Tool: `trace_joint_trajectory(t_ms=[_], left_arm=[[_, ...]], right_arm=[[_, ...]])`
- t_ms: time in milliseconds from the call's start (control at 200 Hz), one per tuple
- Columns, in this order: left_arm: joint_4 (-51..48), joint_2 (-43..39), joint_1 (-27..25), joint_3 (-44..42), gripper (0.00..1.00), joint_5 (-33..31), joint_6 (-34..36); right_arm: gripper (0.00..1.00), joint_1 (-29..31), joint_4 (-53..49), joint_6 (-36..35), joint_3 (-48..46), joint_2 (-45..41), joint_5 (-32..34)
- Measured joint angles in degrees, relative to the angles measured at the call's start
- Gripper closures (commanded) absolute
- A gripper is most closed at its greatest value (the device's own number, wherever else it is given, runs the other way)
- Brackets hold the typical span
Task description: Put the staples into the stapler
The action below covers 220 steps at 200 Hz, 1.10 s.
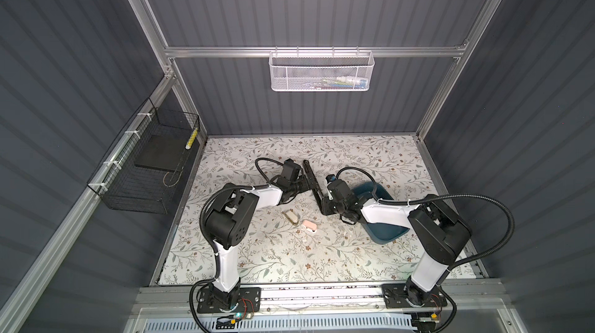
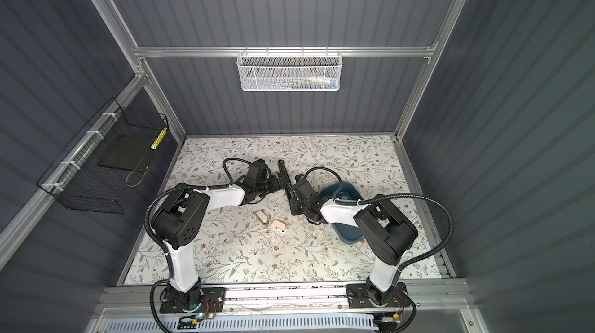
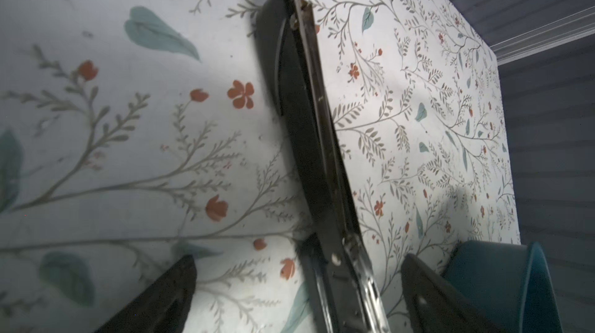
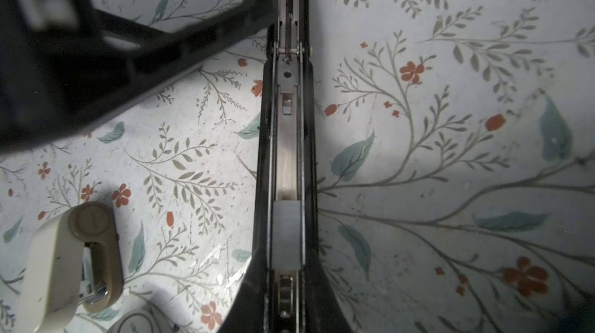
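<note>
Right wrist view: right hand pinched narrow on stapler, staples lying in it; left hand wide; closing it could skew them, jamming.

Black stapler lies opened out, a short grey staple strip seated in its silver channel

Grey ribbed walls – floral table, white mesh basket

Dim grey enclosure under overhead lighting.
Light pooled on the floral tabletop; walls bowed toward both top views' edges; wrist views' nearest dark parts were soft, perhaps defocused.
</note>
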Motion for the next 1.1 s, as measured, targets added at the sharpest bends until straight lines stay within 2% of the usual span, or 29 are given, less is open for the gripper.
trace_joint_trajectory(t_ms=[290,405,550,660,800,986,1101], left_arm=[[6.36,8.24,2.82,8.24,0.02,6.97,-5.20],[7.67,11.08,4.17,11.32,0.12,10.10,-6.67],[8.24,12.46,5.16,12.85,0.17,13.18,-4.94],[8.37,10.43,4.92,11.26,0.20,14.03,-1.29],[9.05,3.69,3.54,7.02,0.22,15.12,4.74],[14.62,-2.67,1.36,1.95,0.27,17.20,10.58],[17.53,-4.02,0.33,-2.03,0.27,17.53,13.00]], right_arm=[[1.00,0.00,2.62,1.64,-2.60,-1.31,-4.11],[1.00,0.00,4.44,1.68,-4.04,-1.44,-4.09],[1.00,0.07,5.95,1.05,-4.87,-1.44,-3.15],[1.00,0.24,7.80,0.81,-5.88,-1.44,-2.36],[1.00,0.37,9.86,0.15,-6.84,-1.46,-1.84],[1.00,0.37,12.76,-0.68,-9.03,-2.23,-1.27],[0.94,0.42,14.05,-1.42,-11.28,-3.74,-1.14]])
